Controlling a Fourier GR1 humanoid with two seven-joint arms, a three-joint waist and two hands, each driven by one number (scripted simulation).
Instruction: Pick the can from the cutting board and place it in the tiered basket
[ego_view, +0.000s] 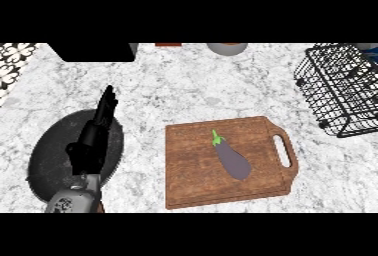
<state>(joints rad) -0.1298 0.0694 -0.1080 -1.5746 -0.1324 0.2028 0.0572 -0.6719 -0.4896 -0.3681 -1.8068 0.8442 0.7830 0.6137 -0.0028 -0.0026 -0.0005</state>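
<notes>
A brown wooden cutting board (192, 165) with a handle slot at its right lies at the middle of the counter. On it rests a purple eggplant (235, 161) with a green stem; no can shows on the board. The black wire tiered basket (343, 87) stands at the right edge of the view. My left hand (94, 135) is at the left, fingers straight and pointing away from me, holding nothing, above a dark round pan. My right hand does not show.
A dark round pan (55, 145) lies under my left hand and forearm. A black appliance (96, 51) stands at the back left, and a grey round vessel (227, 48) at the back middle. The counter is white marble.
</notes>
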